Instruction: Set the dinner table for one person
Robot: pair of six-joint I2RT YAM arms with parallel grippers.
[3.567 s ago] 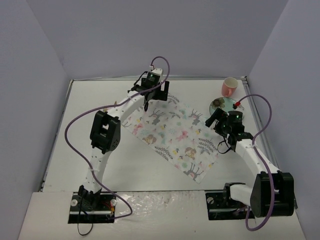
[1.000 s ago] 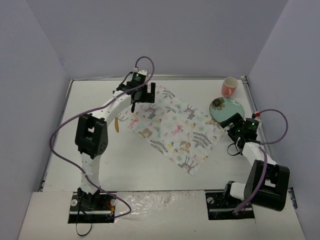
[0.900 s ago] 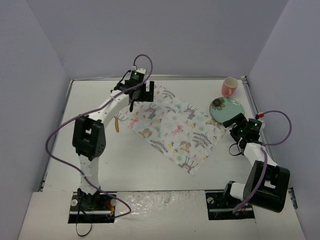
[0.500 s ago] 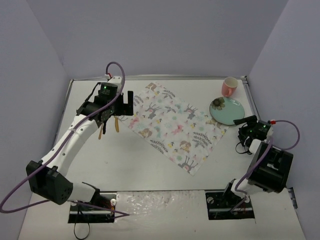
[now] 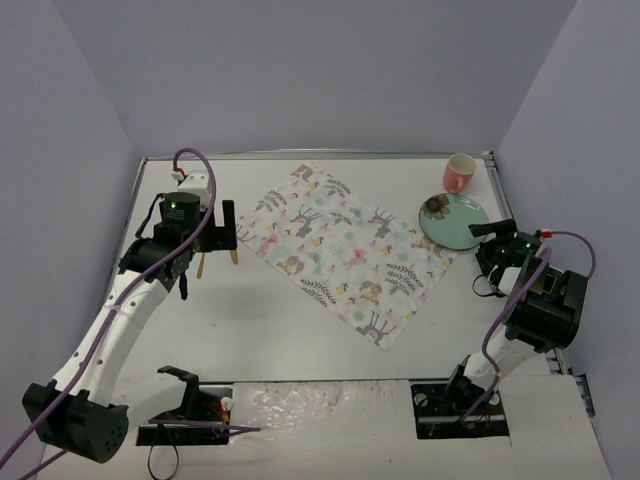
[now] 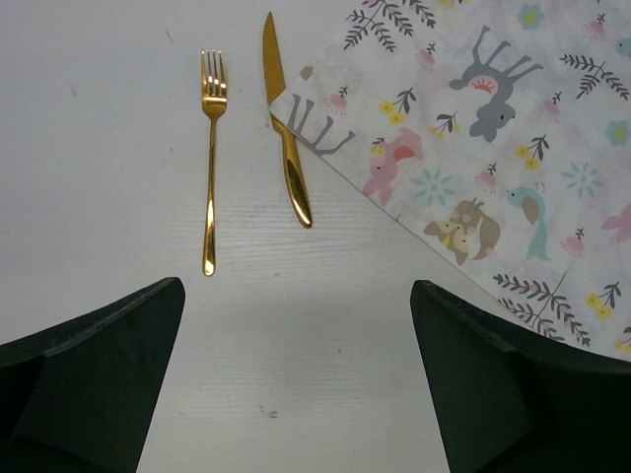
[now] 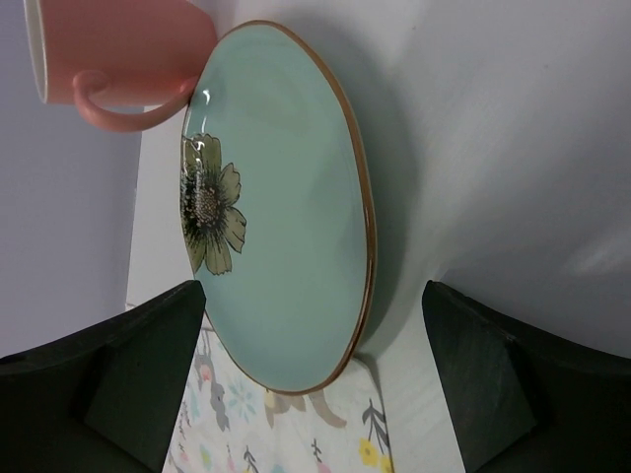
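Note:
On the white dinner table (image 5: pixel 280 330) a floral placemat (image 5: pixel 350 250) lies at an angle. A gold fork (image 6: pixel 210 158) and a gold knife (image 6: pixel 288 148) lie side by side left of it, and the mat's corner covers part of the knife blade. My left gripper (image 5: pixel 207 248) hovers open over bare table just short of their handles. A teal flower plate (image 7: pixel 286 197) sits at the far right, its rim over the mat's corner, with a pink cup (image 7: pixel 108 54) touching its far side. My right gripper (image 7: pixel 314 288) is open, low on the table, facing the plate's near edge.
Grey walls close in the table on three sides, and the right wall stands close behind the right arm (image 5: pixel 535 300). Purple cables loop off both arms. The plate (image 5: pixel 455 220) and cup (image 5: pixel 458 173) lie near the table's right metal edge.
My left arm has swung left and back from the placemat's far corner to the fork and knife. My right arm has drawn back to the right, its gripper still facing the plate.

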